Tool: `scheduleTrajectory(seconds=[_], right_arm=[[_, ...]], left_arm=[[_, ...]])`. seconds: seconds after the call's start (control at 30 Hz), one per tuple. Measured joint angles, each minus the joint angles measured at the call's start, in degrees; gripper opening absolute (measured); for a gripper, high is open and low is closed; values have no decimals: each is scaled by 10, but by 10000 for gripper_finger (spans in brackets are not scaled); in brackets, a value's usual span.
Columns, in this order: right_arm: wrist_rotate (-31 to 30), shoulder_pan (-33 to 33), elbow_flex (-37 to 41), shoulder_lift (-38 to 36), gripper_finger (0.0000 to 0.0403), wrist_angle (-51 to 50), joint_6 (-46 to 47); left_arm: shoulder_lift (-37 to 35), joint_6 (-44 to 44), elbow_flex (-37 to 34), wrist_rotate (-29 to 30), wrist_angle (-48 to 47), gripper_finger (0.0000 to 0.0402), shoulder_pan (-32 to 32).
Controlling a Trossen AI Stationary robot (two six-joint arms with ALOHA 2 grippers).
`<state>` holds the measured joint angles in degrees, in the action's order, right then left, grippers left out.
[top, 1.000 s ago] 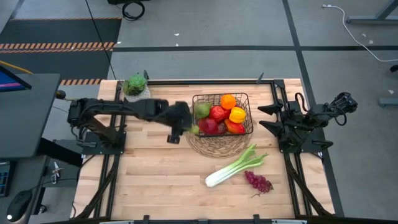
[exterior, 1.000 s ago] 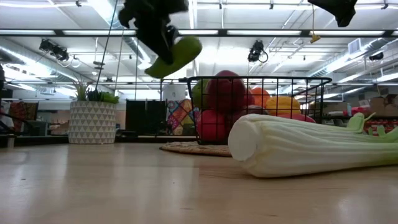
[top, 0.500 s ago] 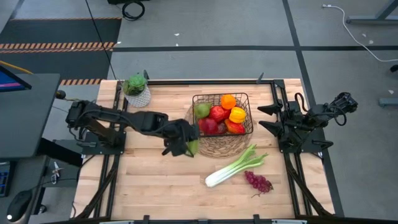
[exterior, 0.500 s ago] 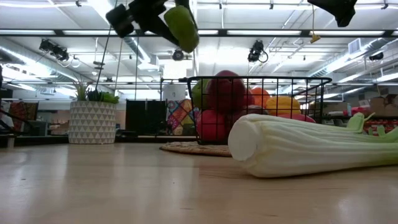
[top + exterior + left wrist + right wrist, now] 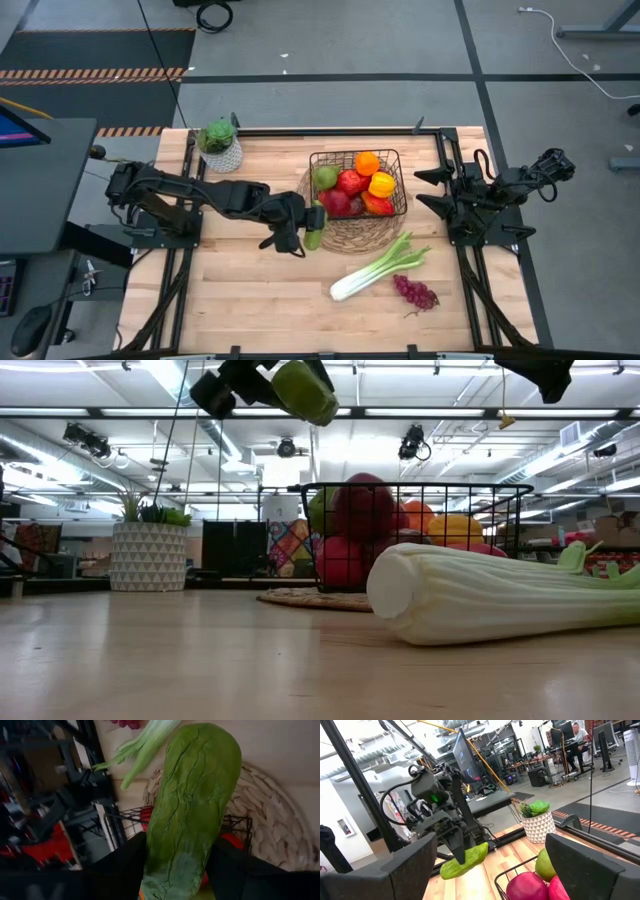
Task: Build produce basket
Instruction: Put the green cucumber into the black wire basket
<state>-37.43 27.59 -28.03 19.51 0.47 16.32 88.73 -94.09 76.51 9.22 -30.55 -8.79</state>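
holding: my left gripper [image 5: 303, 232] pinches a green vegetable [image 5: 314, 237], just beside the basket [image 5: 356, 184]
right gripper [image 5: 428, 188]: fingers spread, waiting beside the basket

Potted green plant in a white patterned pot [image 5: 218, 140] at the table's [image 5: 240, 290] far left corner, round woven straw mat [image 5: 345, 236] mid-table toward the far edge, person seated at a desk [image 5: 578, 733] in the room beyond.

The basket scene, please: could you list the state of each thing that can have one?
left gripper: shut on the green vegetable, raised beside the basket.
right gripper: open, waiting at the table's right edge.
basket: upright on the woven mat, partly filled.
celery: lying on the table.
grapes: lying beside the celery.
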Motion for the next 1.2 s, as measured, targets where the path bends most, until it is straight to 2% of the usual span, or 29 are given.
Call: scheduleTrajectory(seconds=[0.3,0.53,0.8,0.9,1.03,1.1,1.2], right_arm=[[0,0,0,0,376,0,0],[0,0,0,0,376,1,0],[0,0,0,0,376,1,0],[0,0,0,0,376,1,0],[0,0,0,0,376,1,0],[0,0,0,0,376,1,0],[0,0,0,0,376,1,0]], left_arm=[[0,110,0,-6,23,192,1],[0,288,0,-124,72,189,29],[4,447,0,-207,152,191,76],[18,519,0,-209,185,189,90],[56,684,1,-197,260,192,108],[77,793,1,-172,295,193,116],[98,952,0,-101,325,192,129]])
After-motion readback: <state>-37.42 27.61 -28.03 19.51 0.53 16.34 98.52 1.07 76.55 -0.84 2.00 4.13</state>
